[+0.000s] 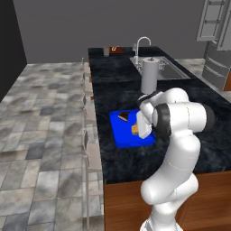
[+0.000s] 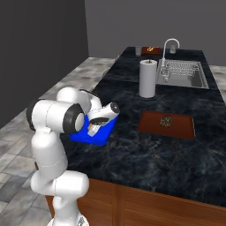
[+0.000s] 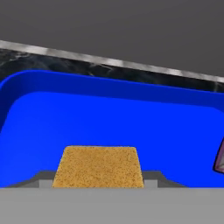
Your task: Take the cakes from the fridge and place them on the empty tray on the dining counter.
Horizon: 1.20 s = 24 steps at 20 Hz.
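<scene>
— Between the fingers, low in the hand view, what sits there?

— The orange-tan square cake (image 3: 98, 167), resting on the floor of the blue tray (image 3: 109, 113). The fingers stand on either side of it at its base, but whether they press it or stand just clear, I cannot tell.

— And the other cake?

— The dark wedge slice (image 1: 123, 117) lies on the same tray, off to one side of the fingers — its edge shows at the right border of the hand view.

— Where is the gripper itself?

— The gripper (image 2: 94, 128) hangs low over the tray, the wrist bent down above it; from the left base view the hand covers the tray's near right part.

— What lies beyond the fingers?

— The tray's far rim, then the dining counter (image 1: 117, 72), black and marbled. Farther along stand a paper towel roll (image 2: 148, 78), the sink (image 2: 185, 75) and its faucet (image 2: 170, 44). A reddish-brown board (image 2: 167, 124) lies well apart from the tray.
</scene>
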Available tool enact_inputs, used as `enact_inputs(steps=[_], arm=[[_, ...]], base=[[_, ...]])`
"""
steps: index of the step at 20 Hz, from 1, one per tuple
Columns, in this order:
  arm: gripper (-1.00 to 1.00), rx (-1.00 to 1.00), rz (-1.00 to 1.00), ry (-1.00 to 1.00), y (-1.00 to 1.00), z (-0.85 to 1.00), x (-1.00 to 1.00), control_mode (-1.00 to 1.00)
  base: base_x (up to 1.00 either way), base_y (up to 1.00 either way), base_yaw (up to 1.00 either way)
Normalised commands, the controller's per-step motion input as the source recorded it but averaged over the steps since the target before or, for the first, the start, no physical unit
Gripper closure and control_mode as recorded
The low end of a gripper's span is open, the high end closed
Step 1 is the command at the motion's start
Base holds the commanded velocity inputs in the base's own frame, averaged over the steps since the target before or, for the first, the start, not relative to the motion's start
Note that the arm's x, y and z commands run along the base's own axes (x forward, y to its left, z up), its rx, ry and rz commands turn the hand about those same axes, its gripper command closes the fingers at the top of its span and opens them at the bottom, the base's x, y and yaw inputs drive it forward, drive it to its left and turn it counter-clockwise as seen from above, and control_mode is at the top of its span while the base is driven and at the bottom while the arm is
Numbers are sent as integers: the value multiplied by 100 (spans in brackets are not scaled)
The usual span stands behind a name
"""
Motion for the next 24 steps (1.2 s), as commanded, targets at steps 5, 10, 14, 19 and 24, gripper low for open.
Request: enact_inputs(steps=[5, 10, 14, 19, 24], arm=[[100, 0, 0, 0, 0, -20, 24, -100], [100, 0, 0, 0, 0, -21, 23, -100], [100, 0, 0, 0, 0, -20, 23, -100], [-100, 0, 0, 0, 0, -20, 19, -100], [-100, 0, 0, 0, 0, -17, 0, -100]], base=[[0, 0, 0], [0, 0, 0], [0, 0, 0], [0, 0, 0], [0, 0, 0]])
